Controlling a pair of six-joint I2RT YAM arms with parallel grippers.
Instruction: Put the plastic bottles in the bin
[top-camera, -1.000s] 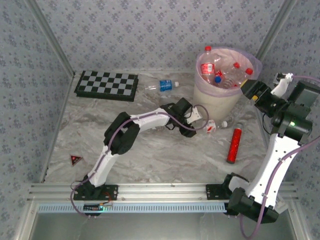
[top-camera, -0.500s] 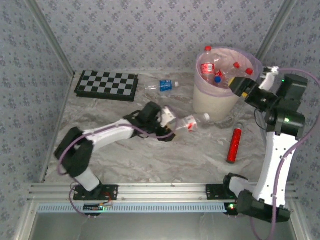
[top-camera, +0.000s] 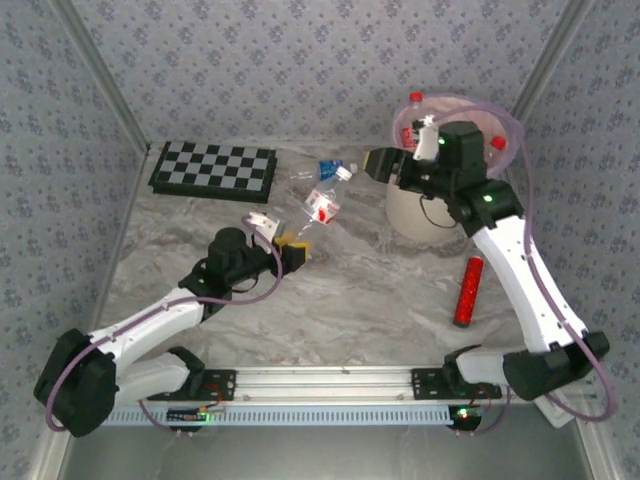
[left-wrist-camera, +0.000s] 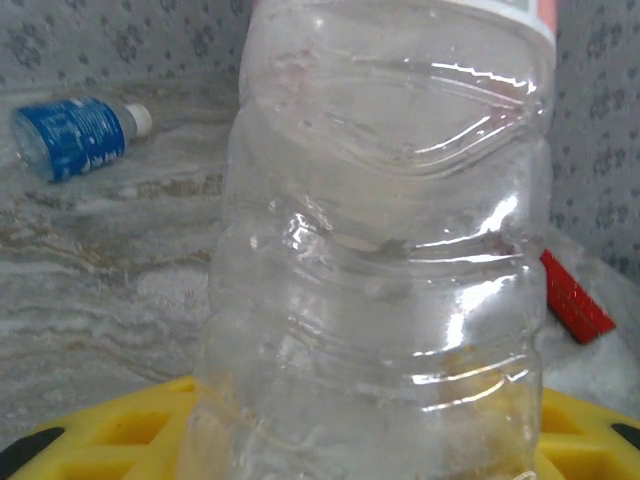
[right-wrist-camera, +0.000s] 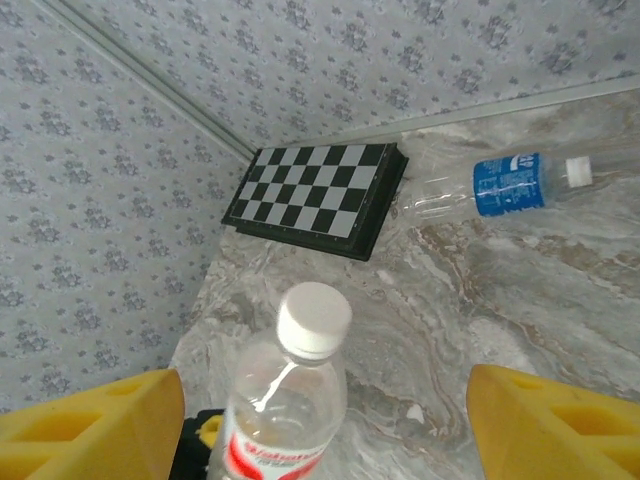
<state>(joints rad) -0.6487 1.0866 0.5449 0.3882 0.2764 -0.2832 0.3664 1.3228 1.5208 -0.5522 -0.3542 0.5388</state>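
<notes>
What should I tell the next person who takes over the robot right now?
Left gripper: shut on a red-label bottle, holding it up in the air.
Right gripper: open and empty, facing that bottle's white cap.
Done: several bottles are already in the bin.
Left to do: get the held bottle into the bin, then the blue-label bottle lying near the checkerboard.
The red tube is not a bottle, so leave it.
</notes>
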